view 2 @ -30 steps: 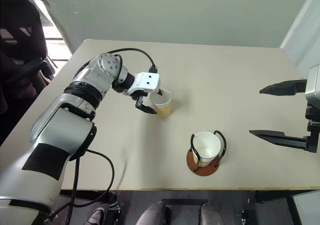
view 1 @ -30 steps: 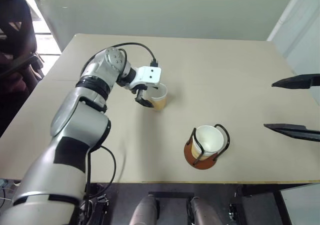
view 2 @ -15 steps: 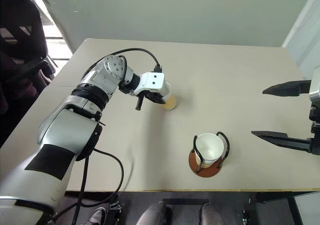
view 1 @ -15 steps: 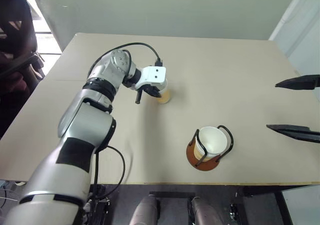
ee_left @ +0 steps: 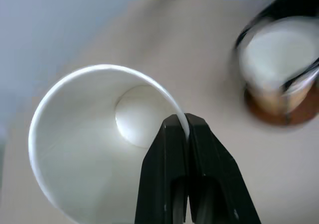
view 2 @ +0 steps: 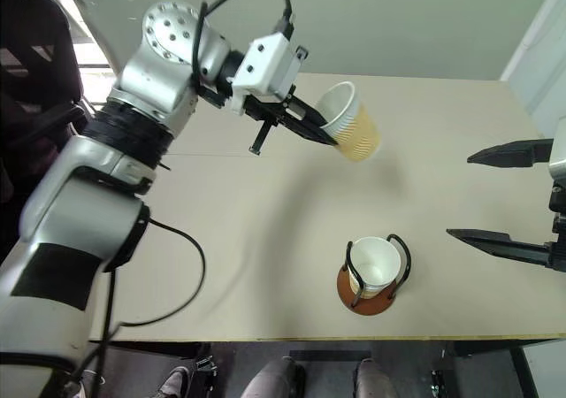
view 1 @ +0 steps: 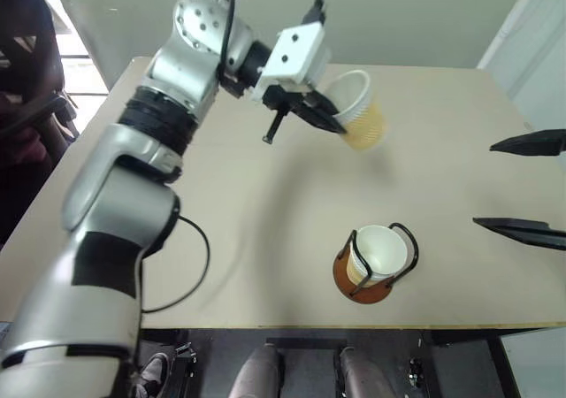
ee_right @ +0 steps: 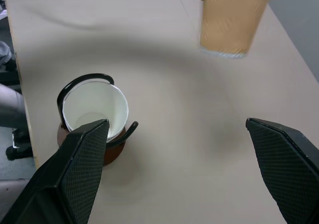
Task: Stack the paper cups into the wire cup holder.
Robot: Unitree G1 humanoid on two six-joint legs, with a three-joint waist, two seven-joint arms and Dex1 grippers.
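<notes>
No readable text, label, brand, number or sign on anything here.

Silver-grey left arm [view 2: 133, 164] of rounded shells with black bands at the joints, a dark panel on the lowest shell, and a round cap ringed with small screws at the top joint. White boxy wrist block [view 2: 268, 65] with a black cable looping from it, another black cable hanging lower down. Thin black tapered fingers on left gripper [ee_left: 181, 134]; broad black fingers [ee_right: 82, 162] with cross-hatched pads on right gripper [ee_right: 187, 134].
</notes>
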